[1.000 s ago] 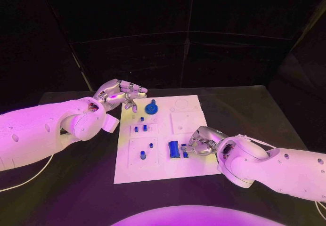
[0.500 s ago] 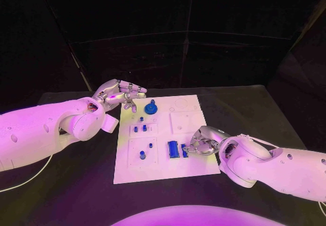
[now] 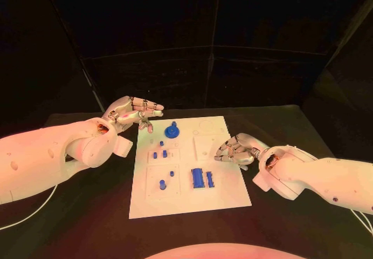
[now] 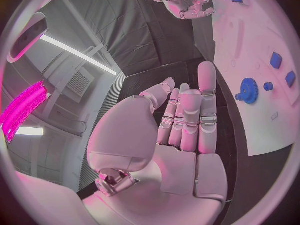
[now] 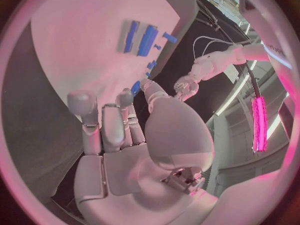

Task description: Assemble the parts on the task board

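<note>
- Two robot hands are mine. My left robot hand [image 3: 133, 113] is just off the far left corner of the task board [image 3: 225, 189], and my right robot hand [image 3: 236, 149] is at the board's right edge.
- My left robot hand holds nothing. Its fingers are close side by side and a bit curled. My right robot hand has its fingers curled in, and it holds nothing.
- The blue parts are all on the board. The round gear [image 3: 172, 130] is at the far end, the small pegs [image 3: 159, 154] are in the middle, and the long blocks [image 3: 202, 177] are nearer me.
- If I reach in fast, my fingers could bump the long blocks and knock them out of place.
- If I push down on the board's edge, I think the whole board could slide on the dark surface [image 3: 311, 216].
- The pegs are tiny, so I could pinch badly and drop one.
- My two robot hands could bump each other over the middle.
</note>
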Controlling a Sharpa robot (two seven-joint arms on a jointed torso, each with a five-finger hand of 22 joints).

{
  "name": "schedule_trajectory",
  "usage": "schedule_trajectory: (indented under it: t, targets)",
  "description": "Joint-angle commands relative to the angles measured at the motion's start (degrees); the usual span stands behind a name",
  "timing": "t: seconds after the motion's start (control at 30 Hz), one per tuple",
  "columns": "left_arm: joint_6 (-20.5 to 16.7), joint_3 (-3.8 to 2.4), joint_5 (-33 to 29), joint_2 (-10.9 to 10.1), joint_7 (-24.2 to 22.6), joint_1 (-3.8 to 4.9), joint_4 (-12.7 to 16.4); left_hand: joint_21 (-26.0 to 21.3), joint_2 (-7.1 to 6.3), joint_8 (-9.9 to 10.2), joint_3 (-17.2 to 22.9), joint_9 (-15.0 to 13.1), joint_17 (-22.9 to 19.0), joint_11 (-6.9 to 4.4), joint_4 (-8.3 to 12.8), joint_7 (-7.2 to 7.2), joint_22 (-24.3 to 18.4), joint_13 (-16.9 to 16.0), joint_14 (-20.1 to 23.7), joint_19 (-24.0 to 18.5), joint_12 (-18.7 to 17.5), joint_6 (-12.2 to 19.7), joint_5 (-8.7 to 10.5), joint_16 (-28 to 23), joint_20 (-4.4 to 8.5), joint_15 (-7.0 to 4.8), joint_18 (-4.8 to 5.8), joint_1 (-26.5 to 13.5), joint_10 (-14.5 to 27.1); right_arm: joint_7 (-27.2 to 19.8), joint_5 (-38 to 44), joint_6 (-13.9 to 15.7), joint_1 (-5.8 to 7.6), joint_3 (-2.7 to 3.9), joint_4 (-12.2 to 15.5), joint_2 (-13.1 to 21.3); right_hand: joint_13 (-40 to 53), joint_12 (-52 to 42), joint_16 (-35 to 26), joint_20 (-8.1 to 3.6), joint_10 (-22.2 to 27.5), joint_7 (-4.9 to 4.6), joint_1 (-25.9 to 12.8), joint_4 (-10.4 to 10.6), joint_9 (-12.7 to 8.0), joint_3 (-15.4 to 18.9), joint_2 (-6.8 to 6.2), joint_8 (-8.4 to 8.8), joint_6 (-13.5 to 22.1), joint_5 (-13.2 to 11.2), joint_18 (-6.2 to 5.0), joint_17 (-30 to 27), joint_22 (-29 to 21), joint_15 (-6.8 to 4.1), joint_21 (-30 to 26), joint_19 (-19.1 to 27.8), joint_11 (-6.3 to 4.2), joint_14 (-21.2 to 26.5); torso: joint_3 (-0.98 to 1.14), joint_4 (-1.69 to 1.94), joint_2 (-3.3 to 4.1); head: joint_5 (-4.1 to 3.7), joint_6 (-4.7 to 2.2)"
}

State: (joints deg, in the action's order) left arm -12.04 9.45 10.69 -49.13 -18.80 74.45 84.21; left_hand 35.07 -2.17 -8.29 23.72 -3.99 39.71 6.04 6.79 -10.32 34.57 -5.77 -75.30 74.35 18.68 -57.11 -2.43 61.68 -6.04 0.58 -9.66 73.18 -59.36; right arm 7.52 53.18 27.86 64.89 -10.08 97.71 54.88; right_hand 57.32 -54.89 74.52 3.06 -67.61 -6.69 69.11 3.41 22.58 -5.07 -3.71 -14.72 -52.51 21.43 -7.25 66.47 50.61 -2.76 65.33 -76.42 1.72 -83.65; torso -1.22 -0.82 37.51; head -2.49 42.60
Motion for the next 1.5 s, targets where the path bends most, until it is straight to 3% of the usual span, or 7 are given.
schedule_trajectory:
  t: [0.03,0.33,0.87,0.9,1.2,1.23,1.5]
  targets:
    - [-1.08,-0.02,-5.71,0.59,-4.63,0.07,-1.12,-0.24,0.25,-0.51,-0.06,-0.13,-0.18,-0.34,-0.34,0.38,-0.09,-0.11,0.45,-0.26,0.38,-0.31,-0.30,0.07,-0.05,0.03,-0.73,-0.08,-0.31,-15.27,-22.90,-4.65,1.32,0.08,-3.60,-0.62,-9.26,10.41,-10.91,0.40,6.82,-0.47,2.22,-1.13,-0.66,-0.94,1.44,0.64,-0.02,-2.35,-2.72,-12.65,-15.27,0.41,-12.04,6.34,0.44,3.57,-0.34,0.75,-1.10,-0.33,-2.02]
    - [-3.97,-0.02,-15.99,3.69,-10.45,0.00,-6.79,-7.50,-0.67,-0.33,-0.87,0.17,-12.20,0.37,-1.18,0.08,-3.92,1.25,11.85,-8.97,-1.09,0.38,-0.33,-13.50,-0.85,1.13,-0.47,-1.11,0.98,-25.83,-39.31,-9.84,2.84,0.17,-18.73,-7.87,-28.83,29.71,-43.53,4.77,15.81,-3.40,2.89,-2.22,-5.22,-4.53,1.21,4.63,0.92,-3.04,-2.54,-36.70,-31.47,5.36,-35.28,17.28,4.95,19.99,-1.21,1.76,-3.47,-1.30,-6.12]
    - [-5.69,-0.08,-21.23,9.68,-14.76,-2.65,-16.34,-31.33,-0.48,3.84,-3.80,0.18,-29.84,4.68,-3.43,0.53,-20.81,2.19,26.24,-39.13,-10.37,2.43,-0.26,-46.69,-10.26,9.14,-0.54,-1.47,3.69,-32.38,-47.40,-17.63,2.72,2.24,-36.11,-19.95,-51.79,42.29,-64.73,10.77,12.78,-4.37,2.40,-5.91,-14.40,-2.09,4.04,11.10,-0.44,-5.96,-3.22,-58.44,-44.57,10.43,-55.49,19.80,7.28,26.86,-0.59,1.81,-4.72,0.12,-8.80]
    - [-4.93,-0.03,-19.43,9.50,-12.04,-2.60,-15.92,-35.07,2.17,8.29,-9.63,3.99,-32.70,1.36,-6.79,3.17,-24.84,5.77,41.08,-49.74,-12.77,18.93,2.43,-51.01,-5.13,6.24,2.82,-23.04,20.51,-29.05,-44.58,-14.23,2.61,2.11,-35.51,-19.59,-53.20,45.95,-67.41,6.60,29.38,-0.91,-19.06,-3.41,-16.73,-0.08,3.71,14.72,15.41,-10.38,0.38,-60.59,-46.25,8.03,-58.25,36.97,4.60,43.97,-0.74,1.70,-4.63,0.08,-8.54]
    - [-10.05,-1.81,-17.78,8.55,-11.85,-4.80,-11.84,-35.07,2.17,8.29,-13.67,3.99,-34.81,-0.59,-6.79,5.30,-27.61,5.77,50.30,-56.30,-14.57,29.37,2.43,-54.27,-2.31,4.34,3.79,-36.72,31.09,-30.44,-46.02,-9.12,1.38,3.44,-30.85,-18.02,-57.32,48.58,-69.81,4.08,39.50,0.84,-32.48,-3.41,-18.54,5.07,3.71,14.72,25.44,-13.47,1.37,-66.47,-50.61,6.79,-60.55,47.48,3.03,54.64,0.93,0.95,-6.08,2.13,-8.27]
    - [-11.16,-2.19,-17.42,8.34,-11.80,-5.28,-10.95,-35.07,2.17,8.29,-14.03,3.99,-35.01,-0.80,-6.79,5.49,-27.89,5.77,51.27,-57.00,-18.68,30.45,2.43,-54.56,-1.96,4.15,3.86,-38.14,32.20,-30.74,-46.33,-8.00,1.11,3.73,-29.84,-17.67,-57.32,48.80,-70.00,3.81,40.58,1.06,-33.88,-3.41,-22.58,5.07,3.71,14.72,26.49,-13.77,1.36,-66.47,-50.61,2.76,-60.72,48.60,2.85,55.76,1.07,0.89,-6.19,2.31,-8.25]
    - [-23.81,-6.58,-13.35,5.98,-11.31,-10.73,-0.86,-35.07,2.17,8.29,-16.81,3.99,-39.71,-6.04,-6.79,10.32,-29.78,5.77,58.09,-61.94,-18.68,38.02,2.43,-56.58,0.30,-0.58,5.03,-48.09,39.91,-34.33,-50.07,5.23,-2.08,7.19,-17.79,-13.59,-57.32,50.47,-74.52,1.95,47.86,2.58,-43.42,-3.41,-22.58,5.07,3.71,14.72,33.53,-15.85,2.62,-66.47,-50.61,2.76,-65.33,56.13,-1.72,63.32,1.22,0.82,-6.33,2.49,-8.23]
